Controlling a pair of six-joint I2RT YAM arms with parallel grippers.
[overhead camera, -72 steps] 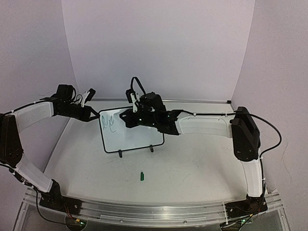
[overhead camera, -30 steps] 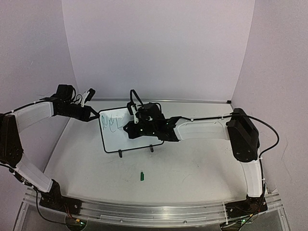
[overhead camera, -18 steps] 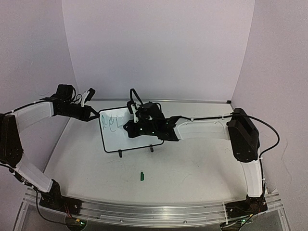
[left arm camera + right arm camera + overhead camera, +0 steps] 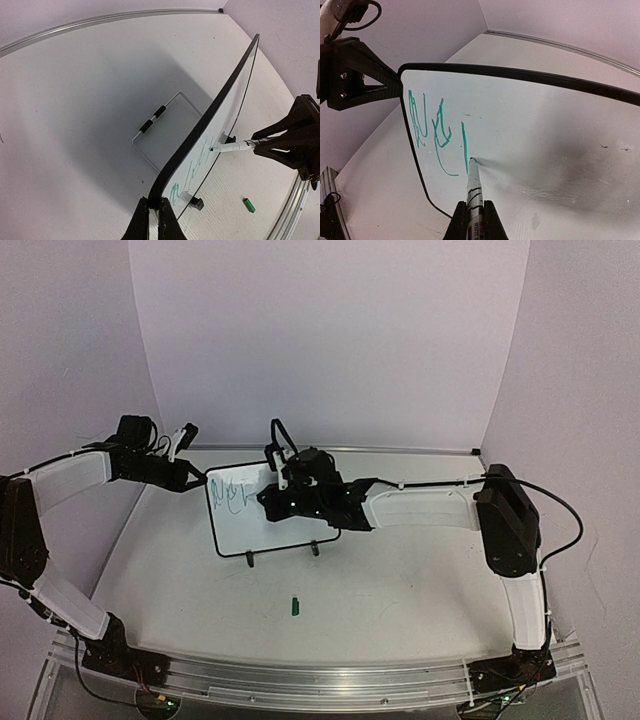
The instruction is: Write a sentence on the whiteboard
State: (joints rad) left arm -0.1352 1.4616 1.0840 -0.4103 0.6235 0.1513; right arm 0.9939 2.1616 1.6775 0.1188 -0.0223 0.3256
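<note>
The only writing on the whiteboard (image 4: 238,530) was the sentence (image 4: 436,131), a few thin green strokes near the upper left corner: a looped scrawl, a second looped letter and a single upright stroke. None of it could be read as a word. From the top camera it (image 4: 228,495) showed only as a small green squiggle.

The marker (image 4: 474,187) carried black bands and some dark print low on its barrel. The print was cut off by the bottom of the right wrist view and was too small to read. Its tip touched the board at the foot of the upright stroke.

The right gripper (image 4: 474,207) was clenched on the marker. The left gripper (image 4: 154,205) was clamped on the board's black frame at the upper left corner.

The board stood on the table (image 4: 400,590), left of the middle and toward the back, leaning on a wire stand (image 4: 165,125) behind it. Seen from above, the right arm covered the right part of the board. In the right wrist view the board's right end ran out of the picture.

A small green cap (image 4: 296,606) lay on the table in front of the board, apart from it.
</note>
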